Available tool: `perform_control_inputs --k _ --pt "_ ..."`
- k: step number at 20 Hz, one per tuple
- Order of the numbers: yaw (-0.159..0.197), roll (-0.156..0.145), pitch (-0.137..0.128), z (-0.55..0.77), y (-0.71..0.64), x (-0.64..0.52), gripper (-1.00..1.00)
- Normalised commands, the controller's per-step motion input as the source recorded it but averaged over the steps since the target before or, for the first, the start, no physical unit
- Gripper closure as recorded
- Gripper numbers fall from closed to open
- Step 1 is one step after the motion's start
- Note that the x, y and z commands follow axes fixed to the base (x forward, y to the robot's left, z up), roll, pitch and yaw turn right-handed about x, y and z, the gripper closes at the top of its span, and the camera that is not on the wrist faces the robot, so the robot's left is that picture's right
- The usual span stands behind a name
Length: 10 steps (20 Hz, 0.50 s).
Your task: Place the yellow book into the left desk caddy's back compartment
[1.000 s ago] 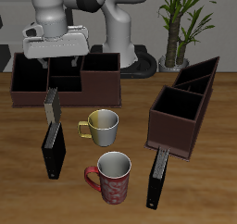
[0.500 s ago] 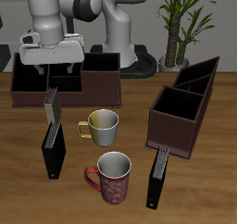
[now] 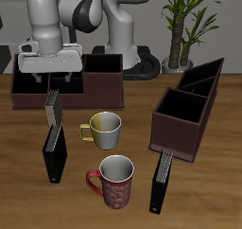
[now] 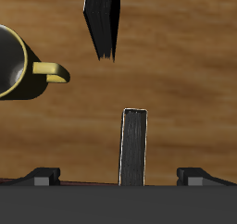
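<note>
The gripper [image 3: 52,80] is seen above the table [image 3: 132,209], in front of the long low box [image 3: 102,77] at the far side. Its fingers [image 4: 43,177] are spread wide and nothing is held between them. The yellow book [image 3: 53,109] is stood upright on its edge directly beneath the gripper, just on the near side of the long low box. In the wrist view the yellow book [image 4: 134,146] is shown edge-on as a thin grey strip, lined up between the two fingers and touched by neither.

A black book [image 3: 55,153] is stood upright on the table nearer the front edge, close to the yellow book but apart from it. A mug with a yellow handle [image 3: 104,129] is placed beside these books, and a red patterned mug [image 3: 115,181] is set nearer the front edge.

The left desk caddy [image 3: 178,131] is the long low box just behind the yellow book. Its back compartment [image 3: 204,79], with sloping walls, is found in the left part of the caddy, beside the big square section. A second black book [image 3: 161,181] is stood upright in front of the right caddy. A potted plant [image 3: 182,20] is visible beyond the table.
</note>
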Motion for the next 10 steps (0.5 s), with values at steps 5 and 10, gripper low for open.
perform_control_inputs --k 5,10 --pt "-0.025 -0.020 0.003 -0.08 -0.16 0.04 -1.00" --pt "-0.001 -0.009 0.018 -0.11 -0.10 0.07 -1.00"
